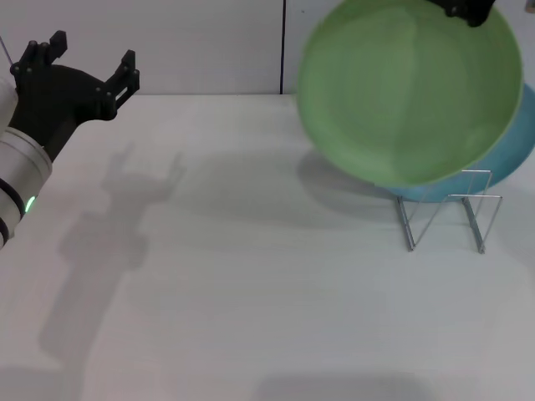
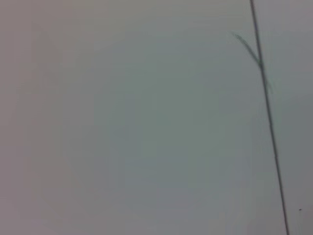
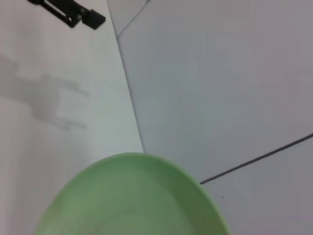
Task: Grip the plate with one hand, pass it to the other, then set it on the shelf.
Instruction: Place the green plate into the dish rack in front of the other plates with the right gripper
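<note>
A plain white table (image 1: 251, 276) runs back to a pale wall, with little on it beyond the things at the far right. The green plate (image 1: 410, 88) hangs in the air at the far right, tipped up so its hollow face looks toward the near left. It is gripped at its top rim by the right gripper (image 1: 468, 10), of which only a dark tip shows at the top edge of the head view; its fingers appear closed on that rim, though the contact itself is cut off from sight. The right wrist view shows the plate's rim, the table and wall behind, and the left gripper's dark fingertips. Directly below and slightly right of the plate stands the shelf (image 1: 451, 213), a thin wire rack, with a light blue plate (image 1: 517, 142) behind the green one, apparently leaning in the rack's far part. The left gripper (image 1: 84, 71) is well apart at the far left, above the table, fingers spread wide and holding nothing. The hand-over looks complete, so the step in hand is the placing. The relation that matters is that the plate's lower edge hangs just above the wire loops. It probably needs to descend nearly upright, edge first, into a free slot nearer than the blue plate without knocking it.
</note>
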Robot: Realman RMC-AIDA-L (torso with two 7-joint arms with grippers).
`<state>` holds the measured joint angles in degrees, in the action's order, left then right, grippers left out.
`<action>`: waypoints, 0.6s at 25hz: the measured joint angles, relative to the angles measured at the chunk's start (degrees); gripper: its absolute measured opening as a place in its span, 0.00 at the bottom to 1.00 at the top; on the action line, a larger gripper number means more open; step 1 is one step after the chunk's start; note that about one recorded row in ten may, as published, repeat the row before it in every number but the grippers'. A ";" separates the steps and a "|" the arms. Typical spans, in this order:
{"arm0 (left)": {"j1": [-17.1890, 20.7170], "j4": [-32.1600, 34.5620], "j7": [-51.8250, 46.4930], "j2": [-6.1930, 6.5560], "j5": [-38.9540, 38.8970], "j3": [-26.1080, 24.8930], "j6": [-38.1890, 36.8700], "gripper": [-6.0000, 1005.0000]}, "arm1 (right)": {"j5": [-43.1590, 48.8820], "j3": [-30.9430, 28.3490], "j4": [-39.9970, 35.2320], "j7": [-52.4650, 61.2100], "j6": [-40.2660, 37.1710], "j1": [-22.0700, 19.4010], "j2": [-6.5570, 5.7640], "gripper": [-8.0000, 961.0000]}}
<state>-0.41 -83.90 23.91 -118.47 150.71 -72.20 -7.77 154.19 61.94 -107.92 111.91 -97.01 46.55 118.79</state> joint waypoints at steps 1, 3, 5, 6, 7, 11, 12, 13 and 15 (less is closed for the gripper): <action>0.00 0.00 0.00 0.00 0.00 0.00 0.00 0.85 | 0.00 0.00 0.00 0.00 0.00 0.00 0.00 0.05; -0.34 1.01 -0.03 0.00 -0.32 0.06 -1.04 0.85 | 0.03 -0.17 -1.57 -1.52 -0.33 -0.78 0.04 0.05; -0.66 1.73 -0.04 0.00 -0.35 0.08 -1.85 0.85 | 0.03 -0.20 -2.44 -2.84 -0.55 -1.39 0.08 0.05; -0.93 2.12 -0.04 0.00 -0.35 0.09 -2.23 0.85 | 0.03 -0.20 -2.63 -3.68 -0.62 -1.66 0.12 0.05; -1.21 2.49 -0.05 0.00 -0.36 0.10 -2.55 0.85 | 0.02 -0.20 -2.72 -4.57 -0.68 -1.98 0.14 0.05; -2.21 3.75 -0.06 0.00 -0.35 0.13 -3.29 0.85 | -0.03 -0.30 -2.83 -7.61 -0.82 -2.70 0.19 0.05; -2.48 4.27 -0.07 0.00 -0.36 0.13 -3.75 0.85 | -0.04 -0.53 -2.82 -8.30 -0.93 -2.70 0.19 0.05; -2.71 4.81 -0.08 0.00 -0.36 0.13 -4.16 0.85 | -0.06 -0.73 -2.79 -8.91 -1.01 -2.70 0.19 0.05; -3.38 6.01 -0.38 -0.01 -0.40 0.13 -5.02 0.85 | -0.38 -1.20 -2.79 -11.16 -1.17 -2.69 0.14 0.05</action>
<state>-3.79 -77.89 23.53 -118.48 150.31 -72.07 -12.79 153.81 60.74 -110.71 100.75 -98.18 43.86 118.93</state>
